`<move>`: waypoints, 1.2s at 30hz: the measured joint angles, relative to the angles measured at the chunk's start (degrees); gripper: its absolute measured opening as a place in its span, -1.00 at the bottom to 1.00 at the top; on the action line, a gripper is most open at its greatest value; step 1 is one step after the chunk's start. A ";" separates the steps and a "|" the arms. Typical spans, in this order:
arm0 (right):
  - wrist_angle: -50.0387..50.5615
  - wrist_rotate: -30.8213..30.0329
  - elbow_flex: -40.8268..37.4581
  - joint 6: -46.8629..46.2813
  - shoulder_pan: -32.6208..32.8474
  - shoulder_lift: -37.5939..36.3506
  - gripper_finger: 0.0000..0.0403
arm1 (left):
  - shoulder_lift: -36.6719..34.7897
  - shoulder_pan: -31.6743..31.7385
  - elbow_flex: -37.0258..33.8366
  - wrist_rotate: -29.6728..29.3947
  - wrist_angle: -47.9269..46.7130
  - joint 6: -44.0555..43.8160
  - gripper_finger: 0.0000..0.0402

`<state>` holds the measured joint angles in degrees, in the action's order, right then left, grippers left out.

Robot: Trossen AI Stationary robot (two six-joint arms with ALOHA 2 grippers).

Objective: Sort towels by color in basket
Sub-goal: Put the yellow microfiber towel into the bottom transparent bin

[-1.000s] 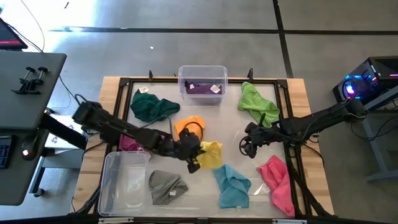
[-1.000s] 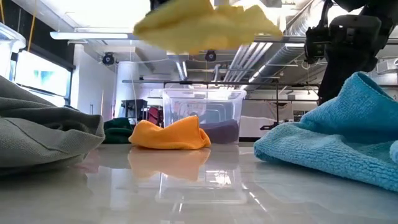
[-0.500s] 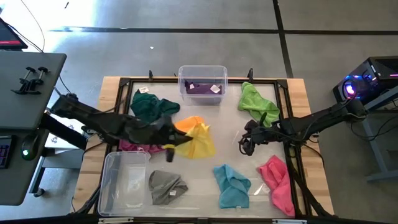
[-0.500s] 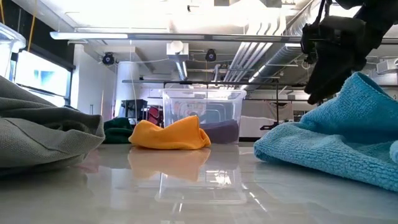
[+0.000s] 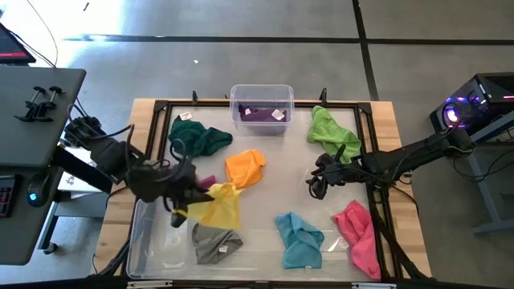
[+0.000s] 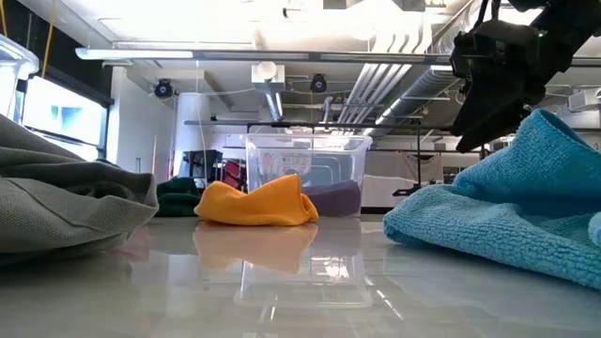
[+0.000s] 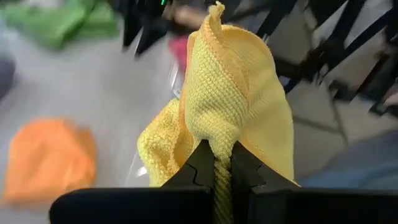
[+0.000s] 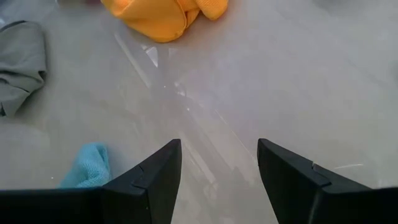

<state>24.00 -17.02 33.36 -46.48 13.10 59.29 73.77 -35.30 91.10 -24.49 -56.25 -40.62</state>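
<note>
Just yellow towel [image 7: 230, 106] between fingers [image 7: 199, 171].

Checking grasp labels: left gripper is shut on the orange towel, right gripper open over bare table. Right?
Not quite. The left gripper is shut on the yellow towel, as the left wrist view shows; the orange towel lies loose on the table. The right gripper is open over bare table, as you said.

Bare table [image 5: 285, 189] between orange towel [image 5: 245, 166] and cyan towel [image 5: 299, 238].
</note>
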 joint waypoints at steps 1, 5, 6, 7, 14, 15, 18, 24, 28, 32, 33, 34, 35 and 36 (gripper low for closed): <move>0.01 0.00 0.00 0.00 0.01 0.00 0.01 | -0.01 -0.78 0.17 -0.02 -2.24 -2.18 -1.00; 0.03 0.00 0.00 -0.13 0.02 0.00 0.01 | 0.01 -4.11 0.23 1.27 -11.25 -11.98 -1.00; 0.01 -0.02 0.00 -0.13 0.00 0.00 0.01 | 0.04 -5.05 0.23 2.39 -13.63 -14.84 -1.00; 0.01 0.00 0.00 -0.15 0.02 0.00 0.01 | 0.22 -5.90 0.23 3.59 -15.97 -17.76 -1.00; 0.01 -0.96 0.00 -0.17 0.00 0.00 0.01 | 2.83 -13.09 -0.18 13.11 -29.90 -34.43 -1.00; 0.01 -1.34 0.00 -0.19 0.02 0.00 0.01 | 3.23 -14.32 -0.69 13.45 -30.30 -35.79 -1.00; 0.02 -2.58 0.00 -0.19 0.00 0.00 0.01 | 3.95 -17.53 -3.31 13.47 -28.95 -38.10 -1.00; 0.03 -2.99 0.00 -0.11 0.00 0.00 0.01 | 4.27 -22.46 -11.55 13.51 -25.32 -47.27 -0.98; 0.05 -2.99 0.00 -0.09 0.02 0.00 0.01 | 4.25 -24.06 -16.81 13.51 -19.63 -50.38 -0.97; 0.01 -2.99 0.00 -0.09 0.02 0.00 0.01 | 4.23 -24.16 -21.29 13.66 -13.90 -50.77 -0.97; 0.03 -2.99 0.00 -0.09 0.00 0.00 0.01 | 4.23 -24.14 -22.27 13.65 -12.96 -50.77 -0.97; 0.02 -2.99 0.00 -0.08 0.01 0.00 0.01 | 4.23 -24.14 -23.17 13.66 -12.23 -50.81 -0.97; 0.01 -2.99 0.00 -0.08 0.01 0.00 0.01 | 4.23 -24.14 -24.13 13.66 -11.56 -50.88 -0.97; 0.01 -2.99 0.00 -0.07 0.02 0.00 0.01 | 4.23 -24.14 -24.98 13.68 -11.04 -51.34 -0.97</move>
<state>24.01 -20.01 33.36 -46.54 13.13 59.29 78.00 -59.44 66.12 -10.82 -67.30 -91.96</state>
